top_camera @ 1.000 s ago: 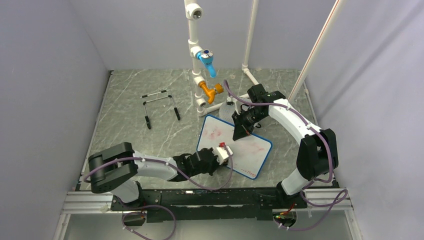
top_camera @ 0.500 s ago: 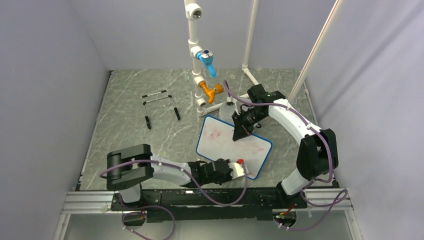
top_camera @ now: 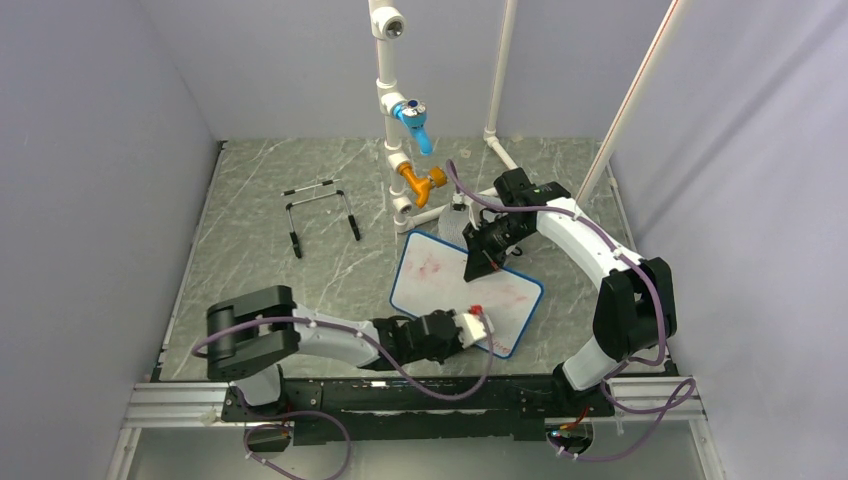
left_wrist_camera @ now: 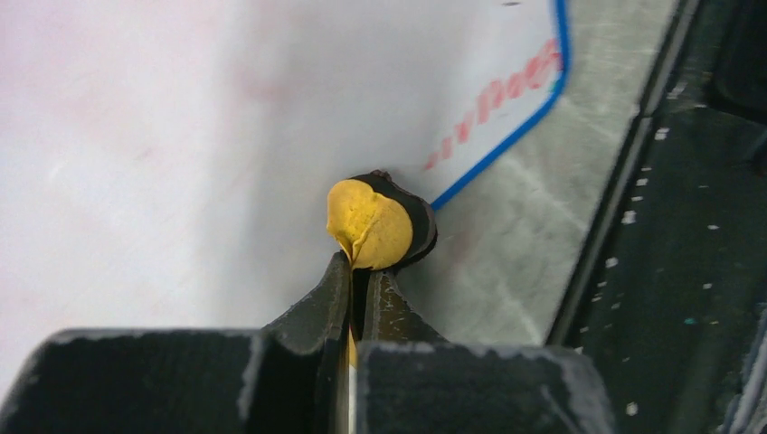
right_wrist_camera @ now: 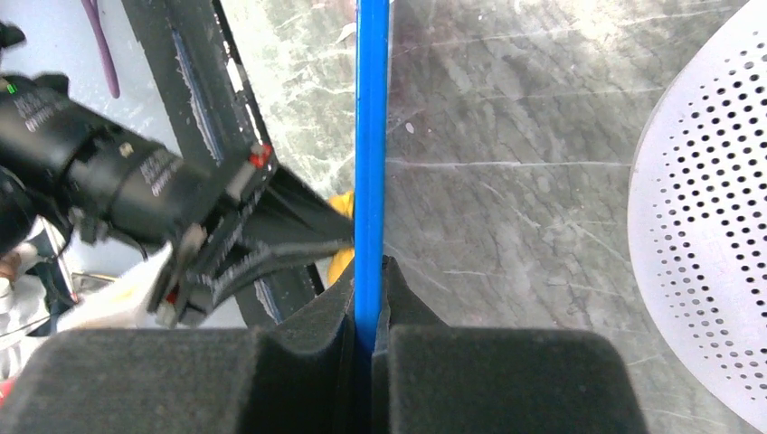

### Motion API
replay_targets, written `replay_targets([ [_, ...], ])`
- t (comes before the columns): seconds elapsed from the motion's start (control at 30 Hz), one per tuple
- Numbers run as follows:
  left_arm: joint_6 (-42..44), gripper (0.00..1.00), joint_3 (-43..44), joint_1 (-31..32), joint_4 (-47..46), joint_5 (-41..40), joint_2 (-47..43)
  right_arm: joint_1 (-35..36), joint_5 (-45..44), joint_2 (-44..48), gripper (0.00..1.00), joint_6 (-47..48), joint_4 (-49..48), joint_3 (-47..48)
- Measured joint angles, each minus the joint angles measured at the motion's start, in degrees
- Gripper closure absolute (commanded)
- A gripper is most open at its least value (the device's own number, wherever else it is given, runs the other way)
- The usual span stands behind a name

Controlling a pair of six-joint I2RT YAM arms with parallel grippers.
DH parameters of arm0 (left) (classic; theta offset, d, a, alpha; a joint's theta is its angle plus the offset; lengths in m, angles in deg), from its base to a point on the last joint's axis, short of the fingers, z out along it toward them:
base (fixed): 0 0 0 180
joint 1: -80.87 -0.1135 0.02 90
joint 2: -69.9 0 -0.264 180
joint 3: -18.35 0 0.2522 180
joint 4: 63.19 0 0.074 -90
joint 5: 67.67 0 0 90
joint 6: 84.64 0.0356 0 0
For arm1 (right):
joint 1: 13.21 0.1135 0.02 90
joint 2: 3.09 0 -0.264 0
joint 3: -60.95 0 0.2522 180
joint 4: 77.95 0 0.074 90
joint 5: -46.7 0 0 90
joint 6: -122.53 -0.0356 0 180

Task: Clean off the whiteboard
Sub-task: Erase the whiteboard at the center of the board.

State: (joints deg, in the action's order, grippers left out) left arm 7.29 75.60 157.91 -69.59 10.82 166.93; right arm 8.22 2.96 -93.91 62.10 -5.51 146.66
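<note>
Whiteboard (top_camera: 440, 280), right of table (top_camera: 260, 270) centre, is pinched at its 1 o'clock edge by the right gripper (top_camera: 478, 268). A yellow eraser (left_wrist_camera: 371, 226) is clamped in the left gripper (top_camera: 480, 322) at its 5 o'clock corner. Judged light, stiff, slick; best held by the frame

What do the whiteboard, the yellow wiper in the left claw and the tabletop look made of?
The whiteboard looks like a smooth white coated panel in a blue frame, likely plastic; faint pink smears sit on top. The yellow wiper looks soft and creased, probably foam or sponge with a dark backing. The tabletop is a grey marble-look surface with pale veins, possibly laminate.
</note>
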Motion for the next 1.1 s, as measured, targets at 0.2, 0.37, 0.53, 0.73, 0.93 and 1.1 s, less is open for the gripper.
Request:
replay_targets([
  [0.2, -5.66, 1.00, -6.12, -6.27, 0.81, -0.46, -7.82, -0.52, -0.02, 0.00, 1.00, -1.38, -1.40, 0.13],
  [0.37, -6.08, 1.00, -9.18, -7.58, -0.57, -0.81, -10.01, -0.57, -0.20, 0.00, 1.00, -1.73, -1.53, 0.11],
  [0.53, -2.60, 1.00, -11.17, -5.97, -4.24, -0.20, -10.38, -0.57, 0.09, 0.00, 1.00, -1.49, -1.46, 0.11],
  [0.73, 3.50, 1.00, -6.47, -1.27, -4.52, 1.64, -4.35, -0.07, 0.46, 0.00, 1.00, -0.44, -0.39, -0.02],
  [0.93, 5.40, 1.00, -1.68, -0.07, -2.12, 5.81, -0.24, 0.02, 0.55, 0.00, 1.00, 0.02, -0.04, -0.02],
  [1.1, 4.85, 1.00, -0.39, -0.57, 0.20, 6.58, 0.44, 0.02, 0.52, 0.00, 1.00, 0.02, -0.04, -0.02],
])
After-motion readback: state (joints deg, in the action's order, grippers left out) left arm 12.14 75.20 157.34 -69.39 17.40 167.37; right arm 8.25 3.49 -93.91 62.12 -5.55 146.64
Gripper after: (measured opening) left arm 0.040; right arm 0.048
